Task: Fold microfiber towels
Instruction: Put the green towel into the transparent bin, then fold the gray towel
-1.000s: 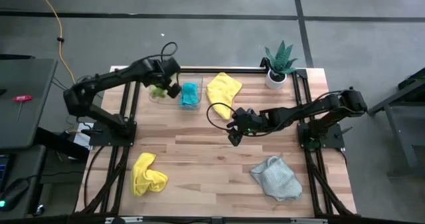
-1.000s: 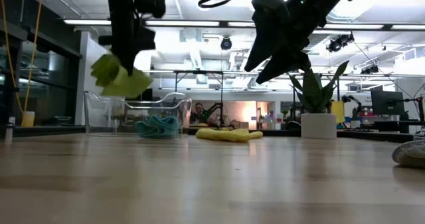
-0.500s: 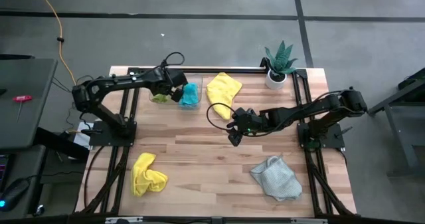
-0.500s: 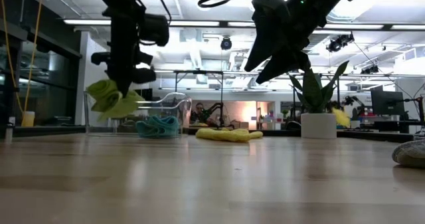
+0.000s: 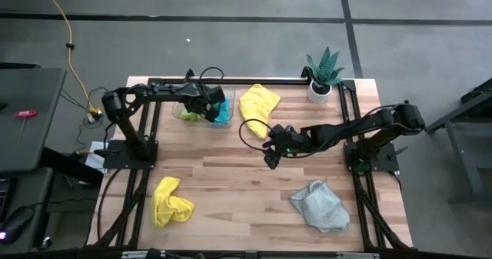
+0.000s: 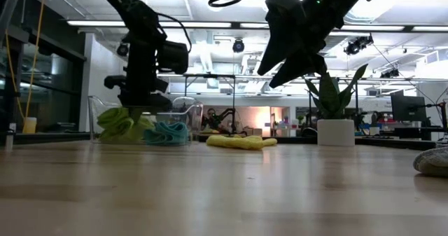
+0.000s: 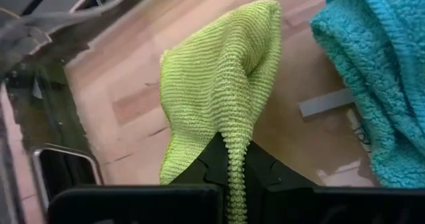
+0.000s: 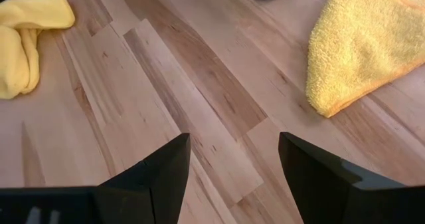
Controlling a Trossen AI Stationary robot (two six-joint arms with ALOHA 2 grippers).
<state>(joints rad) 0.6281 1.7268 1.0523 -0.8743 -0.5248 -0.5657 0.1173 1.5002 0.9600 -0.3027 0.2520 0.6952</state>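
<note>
A lime green towel [image 7: 212,98] sits bunched in the left part of the clear plastic tray [image 5: 178,113] at the table's far side, beside a teal-blue towel [image 5: 222,113]. My left gripper [image 5: 204,104] reaches down into the tray and is shut on the lime towel [image 6: 122,124]. My right gripper [image 5: 270,157] hangs open above the middle of the table, touching nothing. One yellow towel [image 5: 257,107] lies spread at the far middle. Another yellow towel [image 5: 171,201] lies crumpled near the left front. A grey towel [image 5: 320,205] lies at the right front. My left gripper pinches a bunched ridge of the lime green towel [image 7: 236,159] between its two fingers; how many layers it has does not show. The fingers slant steeply down from above. The towel extends beyond the fingertips down to the tray's floor [image 7: 139,104], slack, next to the teal-blue towel [image 7: 372,78].
A potted plant [image 5: 324,76] stands at the far right corner. The tray's clear walls [image 6: 183,113] rise around the left gripper. Bare wood [image 5: 238,182] lies between the towels at the middle and front of the table.
My left gripper has come down, staying shut, tipping more steeply and carrying the lime green towel. The towel hung clear above the tray's rim before; now it is down inside the tray beside the teal-blue one. My right arm has kept still.
</note>
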